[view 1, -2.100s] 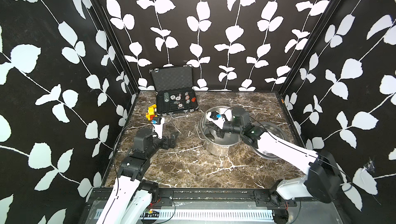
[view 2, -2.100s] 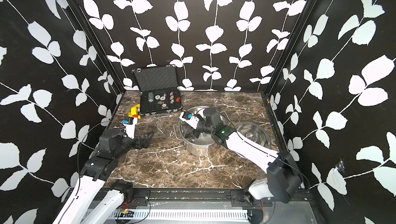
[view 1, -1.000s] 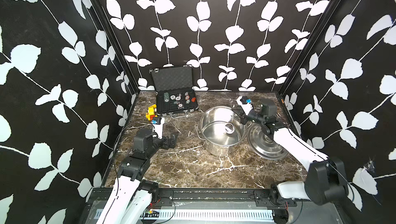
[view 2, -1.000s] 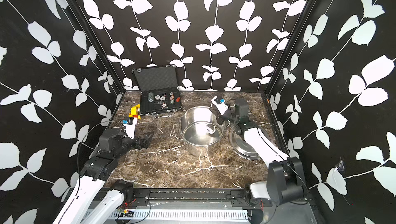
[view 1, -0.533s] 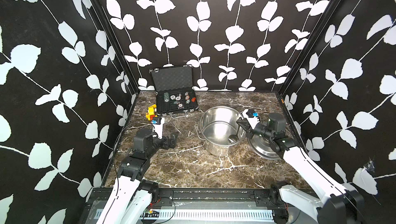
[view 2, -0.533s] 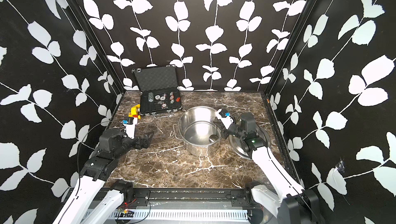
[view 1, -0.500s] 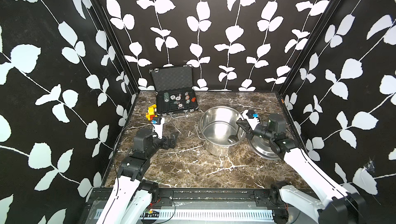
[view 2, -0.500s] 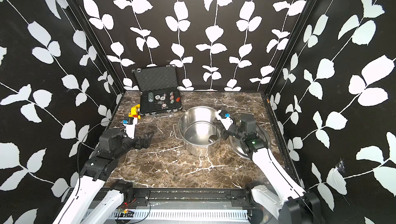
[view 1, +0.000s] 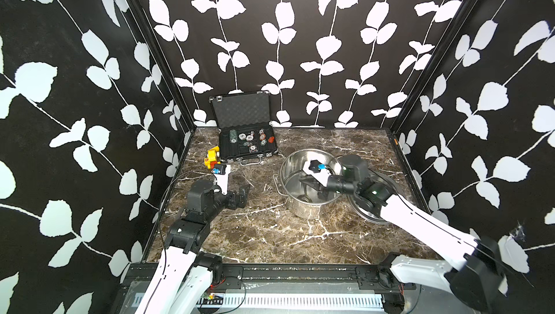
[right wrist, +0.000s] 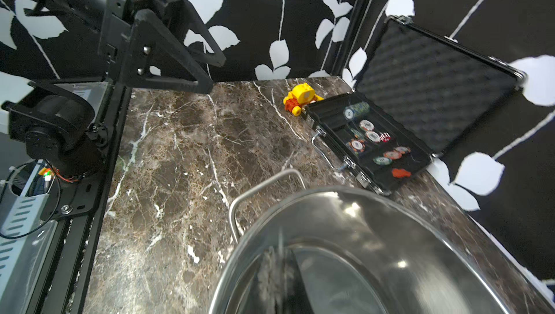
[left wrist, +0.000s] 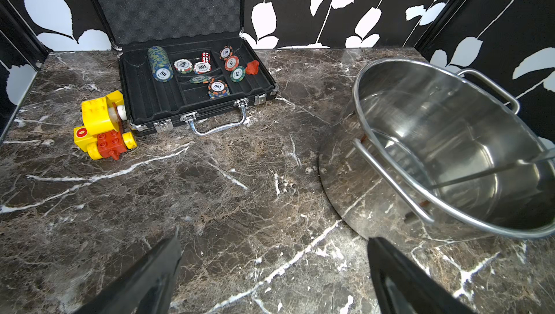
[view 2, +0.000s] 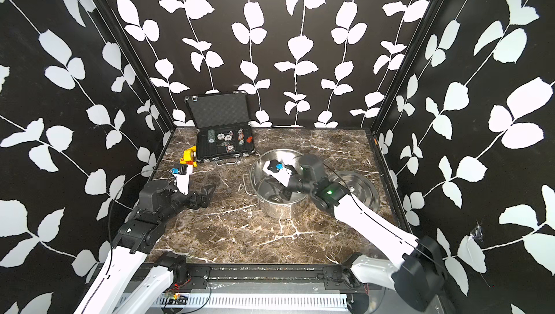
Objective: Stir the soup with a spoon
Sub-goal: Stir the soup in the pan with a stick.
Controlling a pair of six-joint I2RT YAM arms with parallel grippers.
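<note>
1. Marble table (view 1: 270,237).
2. Open case (view 1: 246,147) of chips, at the back wall.
3. Pot (view 1: 300,210), right of centre; lid (view 2: 360,186) flat on the table just beside it.
4. Left gripper (left wrist: 273,243): jaws spread wide, empty, over bare table left of the pot.
5. Right gripper (view 1: 313,188): inside the pot, pinching the spoon's handle.
6. Spoon (left wrist: 480,175): slanted inside the pot.
7. Yellow toy (left wrist: 102,129), touching the case's left end.
</note>
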